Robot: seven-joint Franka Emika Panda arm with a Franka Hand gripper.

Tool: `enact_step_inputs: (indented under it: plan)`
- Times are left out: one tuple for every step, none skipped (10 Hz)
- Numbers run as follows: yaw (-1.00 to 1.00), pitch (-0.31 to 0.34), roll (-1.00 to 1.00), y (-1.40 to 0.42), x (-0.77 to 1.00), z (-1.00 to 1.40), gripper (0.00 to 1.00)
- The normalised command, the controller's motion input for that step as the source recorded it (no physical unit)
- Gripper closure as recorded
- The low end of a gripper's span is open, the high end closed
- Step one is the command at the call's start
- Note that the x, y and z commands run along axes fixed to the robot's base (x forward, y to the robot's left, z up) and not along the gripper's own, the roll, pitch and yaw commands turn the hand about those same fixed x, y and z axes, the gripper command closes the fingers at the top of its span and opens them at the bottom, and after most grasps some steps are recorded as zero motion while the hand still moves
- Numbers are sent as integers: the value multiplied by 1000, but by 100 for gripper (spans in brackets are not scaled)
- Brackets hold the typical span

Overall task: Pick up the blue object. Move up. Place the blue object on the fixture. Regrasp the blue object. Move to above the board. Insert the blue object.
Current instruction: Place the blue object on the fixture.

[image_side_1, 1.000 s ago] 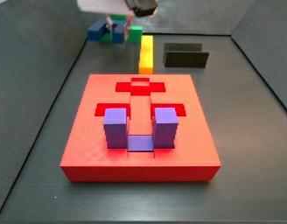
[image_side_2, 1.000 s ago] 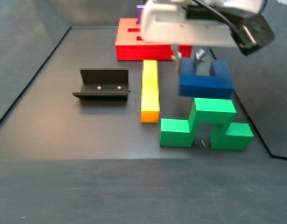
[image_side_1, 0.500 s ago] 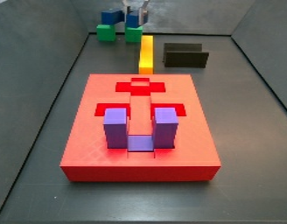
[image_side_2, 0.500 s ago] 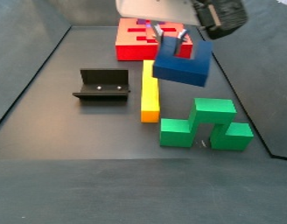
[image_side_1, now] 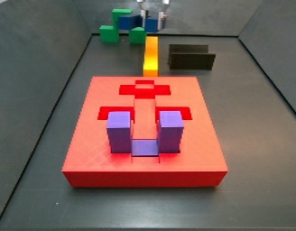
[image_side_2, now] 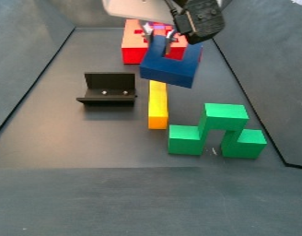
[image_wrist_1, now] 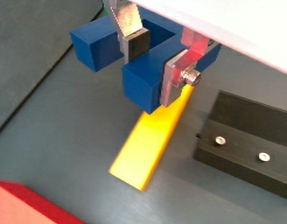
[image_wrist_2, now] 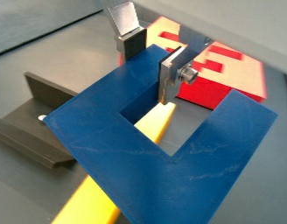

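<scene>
Dark grey flooring with low walls rings the work area. Above it the gripper hangs in the air, its silver fingers clamped on one prong of the blue object, which is lifted clear of the floor and tilted. Below it lies a long yellow bar. Left of that bar in a side view stands the fixture, nothing on it. Nearer in that view sit green blocks. The board lies flat, and in a side view a purple U-shaped block stands in one of its recesses.
</scene>
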Motion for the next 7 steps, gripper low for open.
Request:
enact_step_inputs:
  plan:
    - [374,169,0,-80,894,-77,100]
    - [374,189,0,-89,889,-109,100]
    - [354,186,-20,-117,889,-129,100]
    - [329,186,-69,-149,897,-100,100]
    - [320,183,-77,-163,897,-80,100]
    - [314,189,-77,-163,900,-69,100]
    - [286,214,-103,-169,903,-23,100]
